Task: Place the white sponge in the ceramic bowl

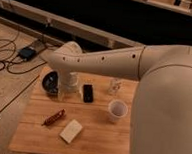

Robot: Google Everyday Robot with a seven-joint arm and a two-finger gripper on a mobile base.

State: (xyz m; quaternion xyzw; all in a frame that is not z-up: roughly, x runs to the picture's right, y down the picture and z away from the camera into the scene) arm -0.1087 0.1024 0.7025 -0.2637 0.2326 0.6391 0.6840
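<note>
The pincer (66, 93), partly open, hangs high up, nearer the camera than the ceramic bowl (51, 83) at the counter's (99, 139) far left, well apart from the white sponge (71, 131) lying near the front edge, so an off-centre descent might shove the soft block aside or clip the brown bar (53, 117).

Ceramic bowl (50, 83) at the table's far left, right side hidden behind the gripper (66, 92) hanging high up, nearer the camera; clear glass (115, 86), top covered by the arm (106, 59); table (35, 133), right part hidden behind the arm; arm cut off at right edge; slim brown item (53, 117), unidentifiable
</note>
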